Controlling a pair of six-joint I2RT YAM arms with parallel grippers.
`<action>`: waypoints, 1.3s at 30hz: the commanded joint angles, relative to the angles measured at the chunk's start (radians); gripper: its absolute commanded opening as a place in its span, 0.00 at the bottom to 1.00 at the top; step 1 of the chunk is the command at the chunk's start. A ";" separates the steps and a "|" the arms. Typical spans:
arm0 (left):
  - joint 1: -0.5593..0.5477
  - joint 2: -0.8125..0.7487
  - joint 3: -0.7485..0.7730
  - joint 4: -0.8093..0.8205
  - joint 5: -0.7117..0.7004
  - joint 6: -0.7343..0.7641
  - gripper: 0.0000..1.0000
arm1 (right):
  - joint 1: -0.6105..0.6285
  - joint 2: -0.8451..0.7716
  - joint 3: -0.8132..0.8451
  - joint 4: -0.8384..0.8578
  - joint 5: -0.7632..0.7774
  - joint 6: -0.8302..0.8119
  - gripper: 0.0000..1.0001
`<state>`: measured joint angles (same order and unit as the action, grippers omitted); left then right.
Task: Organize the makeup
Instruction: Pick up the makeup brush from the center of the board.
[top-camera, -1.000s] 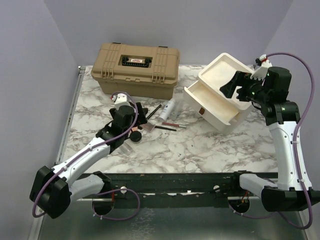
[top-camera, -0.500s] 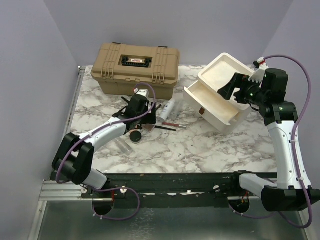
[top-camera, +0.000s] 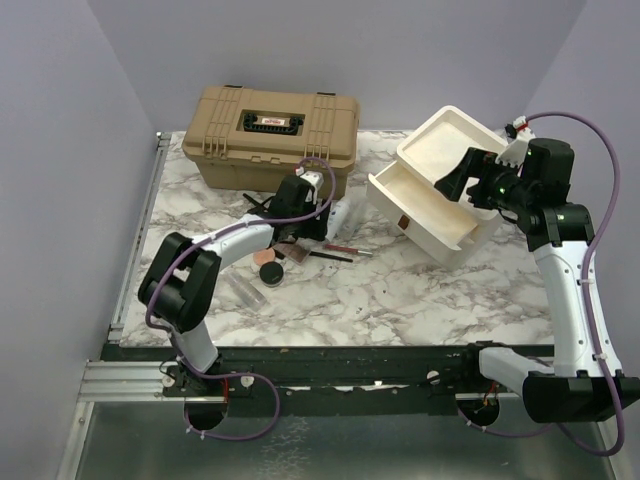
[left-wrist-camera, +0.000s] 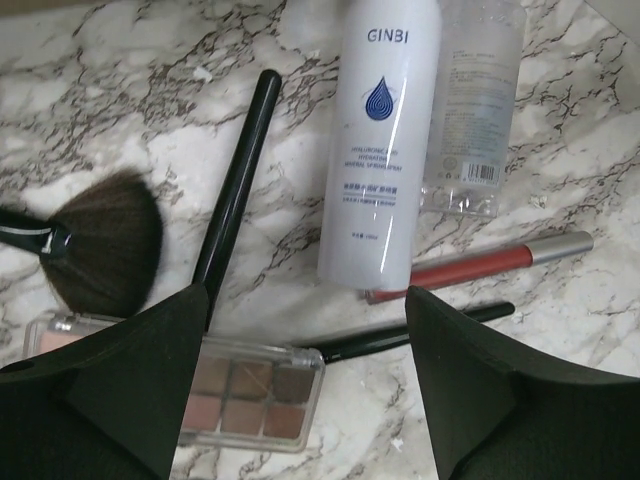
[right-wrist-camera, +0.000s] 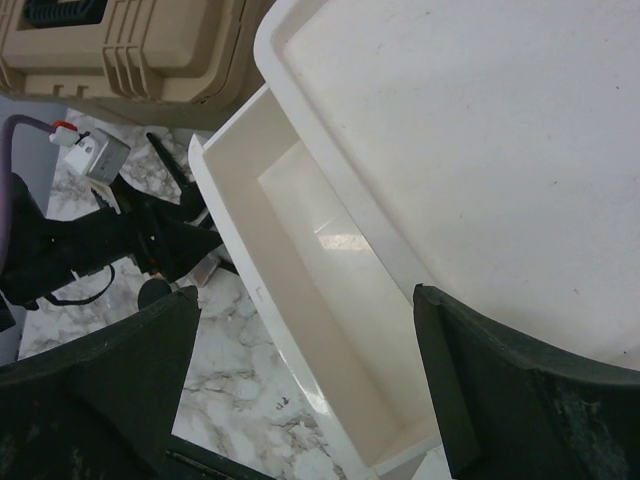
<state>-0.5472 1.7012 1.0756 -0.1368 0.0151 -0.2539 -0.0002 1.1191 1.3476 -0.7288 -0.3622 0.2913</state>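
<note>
Marble-patterned tabletop (top-camera: 420, 300) carried a tan latched case (top-camera: 270, 135) at the back left and a white drawer box (top-camera: 440, 150) at the back right, with one drawer (right-wrist-camera: 320, 300) pulled out. The makeup lay in a loose cluster on the marble just in front of the case. The left gripper (left-wrist-camera: 310, 300) hung directly over this cluster, its jaws set wide apart and holding nothing. Beneath it were noted a white bottle marked GINBI (left-wrist-camera: 380, 140), a clear tube (left-wrist-camera: 475, 110) lying against the bottle's right side, and a red lip pencil (left-wrist-camera: 470, 265) with one end at the bottle's base. A black fan brush (left-wrist-camera: 105, 240) lay to the left, and a long black brush handle (left-wrist-camera: 235, 190) slanted between it and the bottle. An eyeshadow palette (left-wrist-camera: 250, 385) was partly covered by one finger, with a thin black brush (left-wrist-camera: 410, 330) just beside it. A round compact (top-camera: 268, 272) sat nearer the front edge. The right gripper (right-wrist-camera: 305, 300) hung above the open drawer, jaws wide apart, gripping nothing.
</note>
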 joint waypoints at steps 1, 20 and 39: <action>0.000 0.061 0.048 0.015 0.014 0.098 0.82 | 0.000 0.005 -0.007 -0.020 -0.021 -0.007 0.94; -0.005 0.042 -0.086 -0.012 -0.044 0.009 0.78 | 0.000 0.020 -0.002 -0.016 -0.059 -0.003 0.95; -0.005 -0.115 -0.170 0.033 0.020 0.021 0.74 | 0.000 0.004 -0.024 -0.026 -0.043 -0.011 0.96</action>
<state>-0.5518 1.5856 0.9028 -0.1078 -0.0113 -0.2703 -0.0002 1.1347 1.3346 -0.7498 -0.3904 0.2802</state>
